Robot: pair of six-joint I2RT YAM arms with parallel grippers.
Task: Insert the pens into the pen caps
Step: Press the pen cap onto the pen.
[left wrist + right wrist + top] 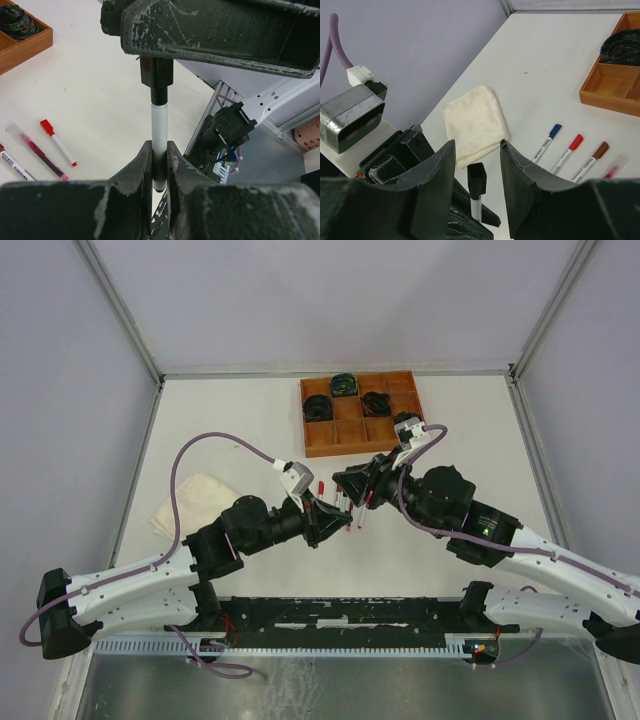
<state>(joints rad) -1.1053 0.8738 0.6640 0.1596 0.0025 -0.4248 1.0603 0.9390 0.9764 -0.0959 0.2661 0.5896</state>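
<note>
My left gripper [159, 152] is shut on a white-barrelled pen [159, 125] and holds it upright above the table. A black cap [156, 80] sits on the pen's top end. My right gripper [477, 150] is open, with its fingers on either side of that black cap [477, 177] and gaps on both sides. Other pens lie on the table with caps on: blue [547, 142], red [568, 150] and brown [590, 160], plus a pink one [615, 167]. In the top view the left gripper [338, 520] and the right gripper [352, 487] meet at mid-table.
A wooden compartment tray [360, 430] with dark coiled cable bundles stands at the back. A folded cream cloth [195, 505] lies at the left. The red-capped pen [57, 140] and the pink pen [42, 152] lie beneath the grippers.
</note>
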